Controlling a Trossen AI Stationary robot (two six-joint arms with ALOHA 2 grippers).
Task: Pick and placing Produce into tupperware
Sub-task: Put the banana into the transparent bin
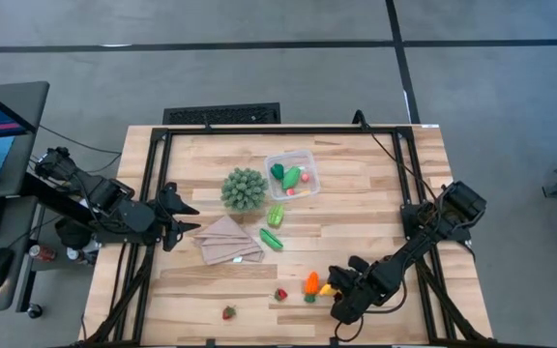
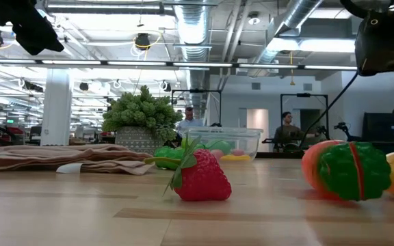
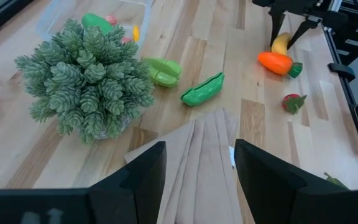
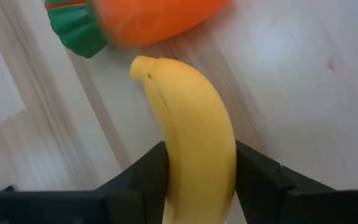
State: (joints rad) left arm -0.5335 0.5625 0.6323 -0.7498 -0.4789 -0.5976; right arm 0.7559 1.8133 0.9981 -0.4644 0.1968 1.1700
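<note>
The yellow banana (image 4: 191, 118) lies on the table near the front edge, beside the orange carrot (image 4: 154, 18) with its green top. My right gripper (image 1: 337, 293) stands over the banana, shut on it. Two red strawberries (image 1: 280, 294) (image 1: 228, 312) lie to the left of the carrot. Two green pods (image 1: 276, 215) (image 1: 272, 239) lie mid-table. The clear tupperware (image 1: 291, 172) at the far middle holds a green pepper and small produce. My left gripper (image 3: 197, 180) hovers open above the tan cloth (image 1: 228, 240) at the left. My right gripper pinches the banana's two long sides (image 4: 166, 168) between its two fingers (image 4: 257, 177), back from the tip that points at the carrot. The fingers come steeply from above and lie across the banana. The banana rests on the table.
A spiky green ball (image 1: 244, 189) stands between the cloth and the tupperware. A black frame rail (image 1: 278, 129) runs around the table's edges. Bare wood lies right of the tupperware and along the front left. People stand in the room behind the table.
</note>
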